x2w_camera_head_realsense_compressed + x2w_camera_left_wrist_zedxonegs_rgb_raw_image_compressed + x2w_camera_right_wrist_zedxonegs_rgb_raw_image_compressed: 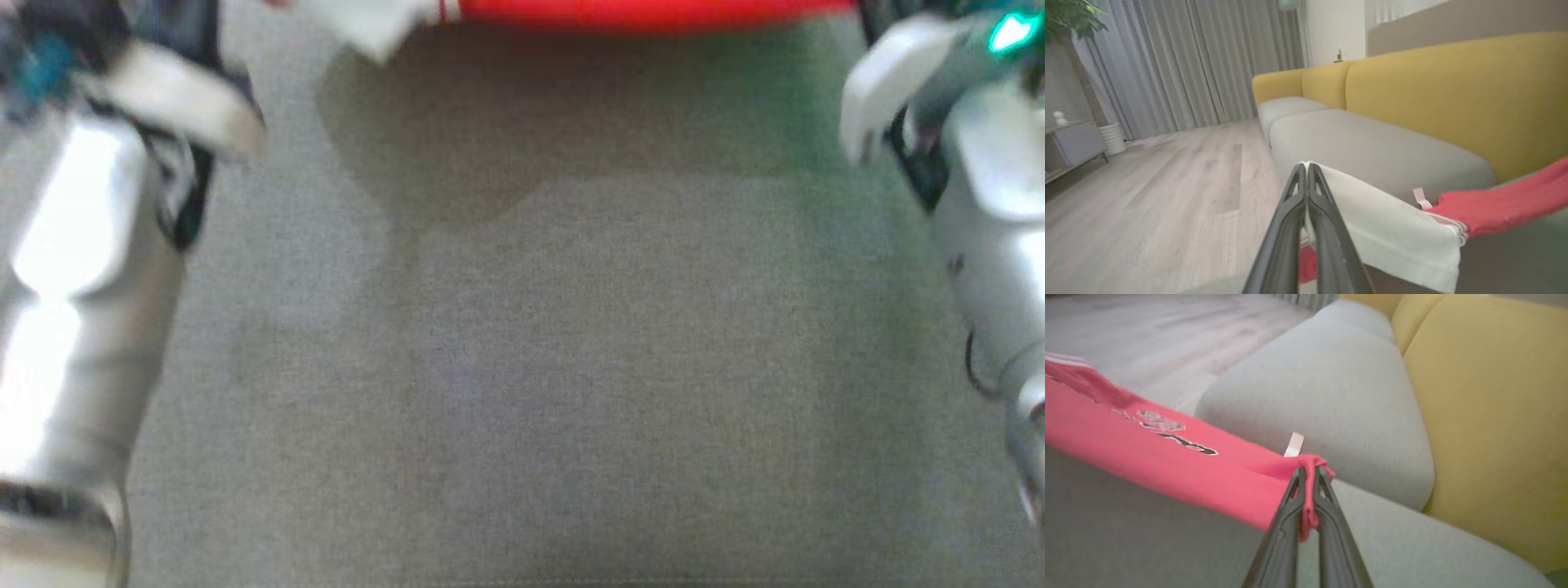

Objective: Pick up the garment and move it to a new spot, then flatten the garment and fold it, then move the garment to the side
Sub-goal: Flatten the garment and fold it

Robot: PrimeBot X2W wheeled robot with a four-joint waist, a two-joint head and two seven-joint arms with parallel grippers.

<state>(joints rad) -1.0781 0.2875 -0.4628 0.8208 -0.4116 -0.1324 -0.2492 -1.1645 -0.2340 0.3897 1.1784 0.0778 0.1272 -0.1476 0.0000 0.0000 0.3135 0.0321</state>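
- The garment point(1147, 457), red with a white part at one end, hangs stretched in the air between the two arms.
- A grey seat cushion point(522, 367) lies under the garment, and the garment's shadow falls on it in the head view.
- A yellow backrest point(1453, 94) rises behind the garment, on the far side of the cushion.
- Beyond the garment's white end, the left wrist view shows a pale wood floor point(1167, 183), long grey curtains point(1188, 61), and a plant point(1069, 16) in a ribbed white pot point(1112, 139). A low cabinet point(1073, 147) stands beside the pot.
- In the head view, the two silver forearms flank the garment, the left forearm point(73, 286) on one side and the right forearm point(996, 204) on the other. A green light point(1012, 33) glows near the garment's red end.
- Dark and white lettering point(1175, 435) runs across the red cloth, too blurred to read.
- A small pale tag point(1294, 444) sticks up from the garment's edge. No writing on it can be made out.
- Thin red stripes point(1455, 226) mark the seam where the white part meets the red.
- The left jaws are pressed together, pinching the corner of the garment's white part at the tips of the dark fingers point(1327, 228).
- The right jaws are pressed together on a bunched fold of the red cloth, and a bit of that cloth hangs down between the fingers point(1331, 522).
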